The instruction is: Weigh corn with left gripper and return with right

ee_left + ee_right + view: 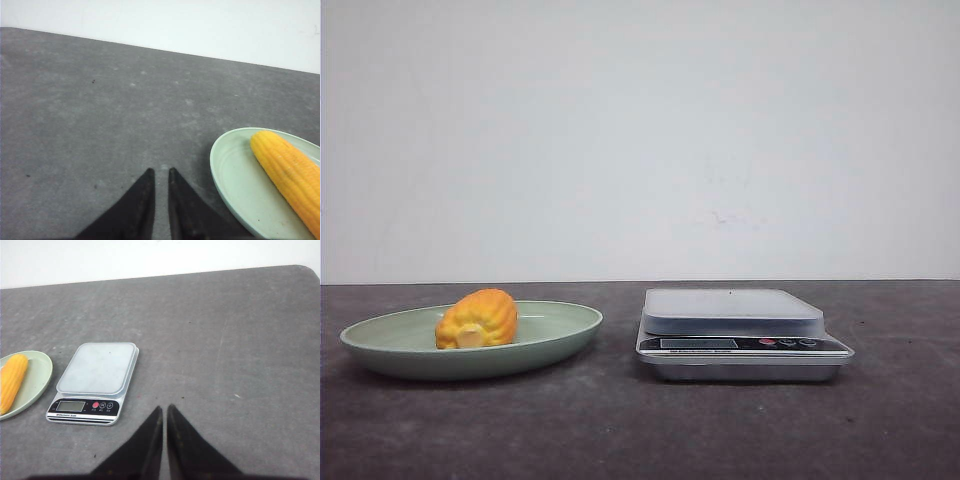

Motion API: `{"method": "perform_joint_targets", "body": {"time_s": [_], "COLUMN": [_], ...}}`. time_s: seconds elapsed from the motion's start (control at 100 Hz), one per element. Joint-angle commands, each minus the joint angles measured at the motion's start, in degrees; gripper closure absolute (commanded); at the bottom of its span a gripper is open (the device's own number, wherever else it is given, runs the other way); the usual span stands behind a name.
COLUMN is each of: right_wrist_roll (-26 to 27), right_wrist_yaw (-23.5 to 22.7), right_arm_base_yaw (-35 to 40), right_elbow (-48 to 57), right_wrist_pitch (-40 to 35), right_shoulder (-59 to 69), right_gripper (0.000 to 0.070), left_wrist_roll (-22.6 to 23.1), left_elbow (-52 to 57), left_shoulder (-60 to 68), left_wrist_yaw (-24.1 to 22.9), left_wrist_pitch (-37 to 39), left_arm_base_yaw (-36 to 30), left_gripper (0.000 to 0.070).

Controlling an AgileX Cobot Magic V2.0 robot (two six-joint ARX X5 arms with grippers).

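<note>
The yellow-orange corn [478, 319] lies in a pale green plate [550, 335] on the left of the grey table, its pale core end toward the front camera. The left wrist view has the corn [290, 170] in the plate [235, 175] just beside my left gripper [160, 171], whose black fingers stand nearly together over bare table, holding nothing. A silver kitchen scale [735, 330] sits to the plate's right, its platform bare. My right gripper [164, 408] hovers shut over the table near the scale [95, 382], with the corn [11, 382] beyond it. Neither gripper shows in the front view.
A white wall runs behind the table's back edge. The table's rounded far corner [307, 270] shows in the right wrist view. Grey tabletop surrounds the plate and scale.
</note>
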Motion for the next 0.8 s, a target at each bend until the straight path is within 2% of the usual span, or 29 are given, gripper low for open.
{"method": "perform_joint_targets", "body": {"time_s": [0.0,0.17,0.32,0.39,0.66,0.79], "right_wrist_roll": [-3.1,-8.3,-11.0,-11.5,-11.8,-11.1], "right_wrist_yaw": [2.1,2.5,-3.0,-3.5,-3.3,-3.4], "right_arm_base_yaw": [-0.9,-8.2,-13.6,-15.5,-16.8,-16.7], "right_elbow": [0.3,-4.3,-16.1,-22.6,-43.0,-49.1], "right_wrist_pitch": [2.4,19.1,35.8,41.2,51.9,54.9], "right_shoulder": [-0.2,-2.2,-5.6,-7.1,-9.9,-10.2], "right_gripper": [0.0693,0.0693,0.0693,0.0693,0.0693,0.0693], "left_wrist_roll": [0.5,0.5,0.5,0.5,0.5,0.5], "left_elbow": [-1.0,-1.0,-1.0,-1.0,-1.0,-1.0], "left_shoulder": [-0.1,-0.1,-0.1,-0.1,-0.1,-0.1], "left_wrist_yaw": [0.0,0.0,0.0,0.0,0.0,0.0], "left_wrist_pitch": [-0.2,-0.2,-0.2,-0.2,-0.2,-0.2], "left_arm_base_yaw": [0.0,0.0,0.0,0.0,0.0,0.0], "left_gripper": [0.0700,0.0700,0.0700,0.0700,0.0700,0.0700]}}
